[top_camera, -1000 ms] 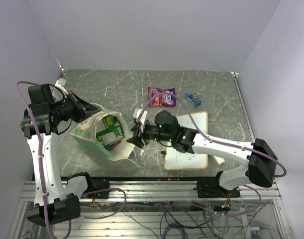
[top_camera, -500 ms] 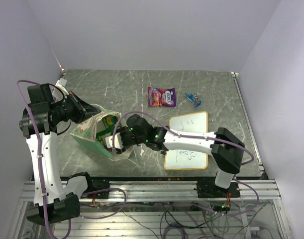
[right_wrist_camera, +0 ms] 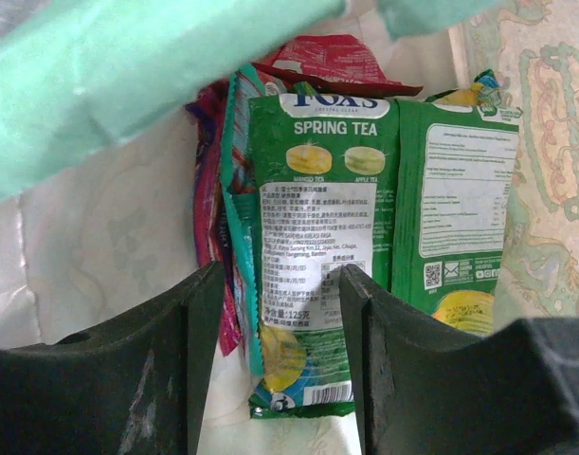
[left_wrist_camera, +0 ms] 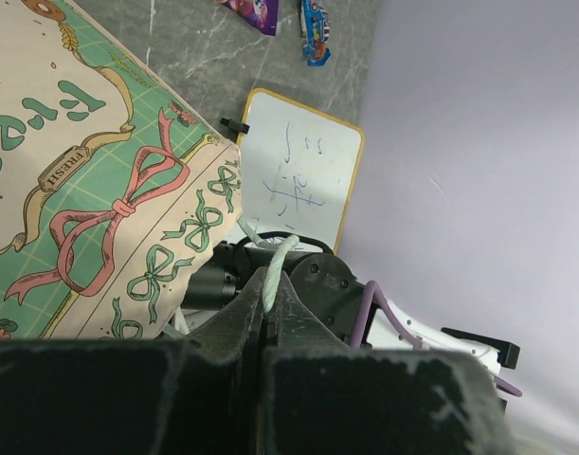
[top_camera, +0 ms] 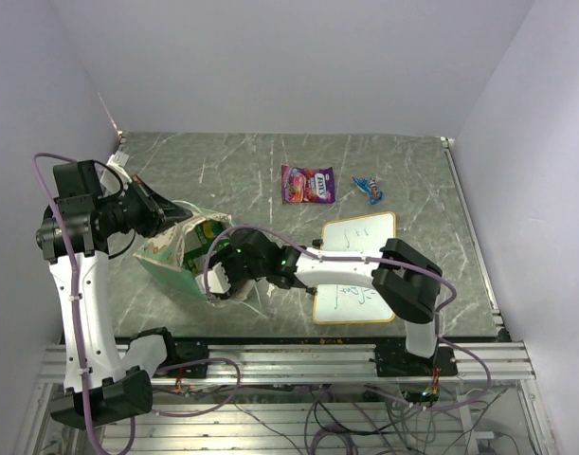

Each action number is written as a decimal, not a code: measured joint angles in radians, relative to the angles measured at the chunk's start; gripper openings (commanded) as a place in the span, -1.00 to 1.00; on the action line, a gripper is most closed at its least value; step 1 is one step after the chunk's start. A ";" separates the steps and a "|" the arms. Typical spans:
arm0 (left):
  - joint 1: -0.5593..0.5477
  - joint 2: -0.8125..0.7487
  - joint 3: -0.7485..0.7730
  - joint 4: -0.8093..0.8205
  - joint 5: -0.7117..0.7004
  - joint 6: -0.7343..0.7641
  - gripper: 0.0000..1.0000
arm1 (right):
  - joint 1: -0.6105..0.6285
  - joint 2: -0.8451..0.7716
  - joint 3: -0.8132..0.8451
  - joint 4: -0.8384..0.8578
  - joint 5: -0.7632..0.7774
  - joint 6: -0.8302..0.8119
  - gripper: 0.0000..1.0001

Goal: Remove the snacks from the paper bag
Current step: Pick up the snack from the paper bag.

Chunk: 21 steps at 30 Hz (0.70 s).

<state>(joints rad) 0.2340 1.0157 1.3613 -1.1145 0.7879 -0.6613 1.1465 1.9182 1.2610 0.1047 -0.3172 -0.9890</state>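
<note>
Grey marbled table [top_camera: 232,171], boxed in by pale lilac walls on three sides.

1. Paper bag [top_camera: 162,269]. Cream, with green checked panels and printed bows. Lies on its side at the left of the table, mouth turned toward the right arm. Carries a small banner reading "FRESH"; larger lettering cropped in the left wrist view.
2. Whiteboard [top_camera: 363,237]. Yellow-edged, flat on the table to the right of the bag. Handwriting too faint to read.
3. Left gripper [left_wrist_camera: 267,308]. Pressed together on the string handle [left_wrist_camera: 275,265], holding the upper edge of the bag up and the mouth open.
4. Right gripper [right_wrist_camera: 278,303]. Sits inside the bag mouth, fingers spread to either side of a green packet, not closed on it.
5. Snacks inside the bag:
   - Green packet [right_wrist_camera: 317,218], marked "FOX'S" and "SPRING TEA", with a white label panel and a barcode at the bottom.
   - Second green packet [right_wrist_camera: 460,209] just beside it, with a QR code.
   - Red packet [right_wrist_camera: 332,59] behind.
   - Pink-purple packet [right_wrist_camera: 206,218] edge-on at the left.
6. Snacks outside the bag:
   - Purple packet [top_camera: 308,184] at mid-table, brand unreadable.
   - Blue candy [top_camera: 369,188] near it.

Progress, by estimate: two items out, at least four left to remove. Probably under halfway, with the Spring Tea packet next in line.
</note>
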 measured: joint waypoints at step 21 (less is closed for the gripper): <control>0.000 0.006 0.006 -0.014 -0.010 0.003 -0.86 | -0.001 0.067 0.035 0.134 0.045 0.008 -0.15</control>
<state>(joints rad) 0.2340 1.0214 1.3670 -1.1286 0.7780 -0.6579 1.1458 1.9854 1.2961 0.2386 -0.2718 -0.9806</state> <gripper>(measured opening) 0.073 0.343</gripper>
